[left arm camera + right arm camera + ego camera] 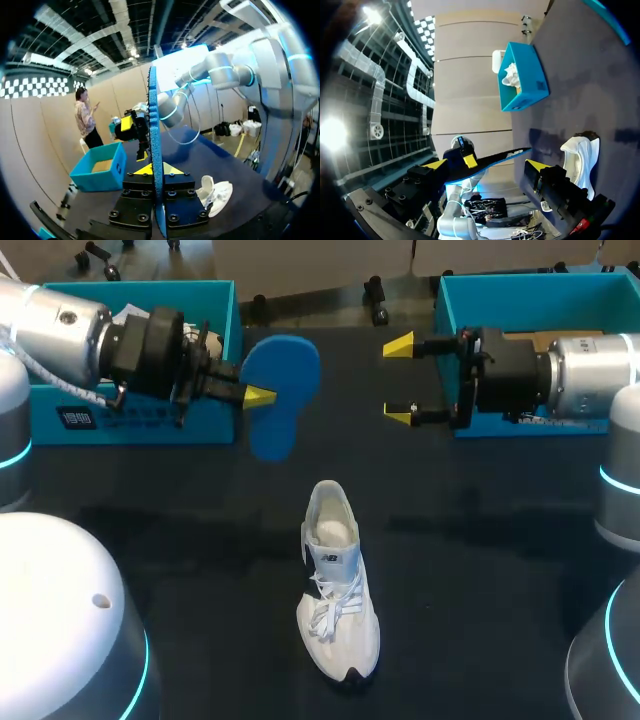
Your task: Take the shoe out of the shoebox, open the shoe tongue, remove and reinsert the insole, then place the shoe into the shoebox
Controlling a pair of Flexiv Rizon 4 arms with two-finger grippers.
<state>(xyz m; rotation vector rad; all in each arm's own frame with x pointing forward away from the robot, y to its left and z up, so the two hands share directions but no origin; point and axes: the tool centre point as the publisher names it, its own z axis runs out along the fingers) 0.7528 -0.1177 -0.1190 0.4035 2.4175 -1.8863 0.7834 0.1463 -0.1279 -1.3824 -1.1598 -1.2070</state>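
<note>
A white shoe is seen standing on its sole on the dark table, at about 6 o'clock from the table's middle. Its toe is turned towards the near edge and its heel towards the far side. The upper is white mesh, the white laces are loosely crossed over the tongue, and a dark patch shows at the tip of the toe. The mouth of the shoe is open, and a pale inner lining is seen in it.

At about 11 o'clock from the shoe, well apart from it and above the table, a blue insole is held by the left gripper. The fingers are clamped on it from two sides, at one long edge near its waist. The broad forefoot end is turned to the far side and the narrow heel end to the near side. In the left wrist view the insole is seen edge-on between the yellow tips.

At 3 o'clock from the insole, near but not touching it, the right gripper is seen with its fingers spread wide and nothing between them.

Farthest off, one teal box stands at 10 o'clock from the shoe, with crumpled white paper in it, and another at 2 o'clock.
</note>
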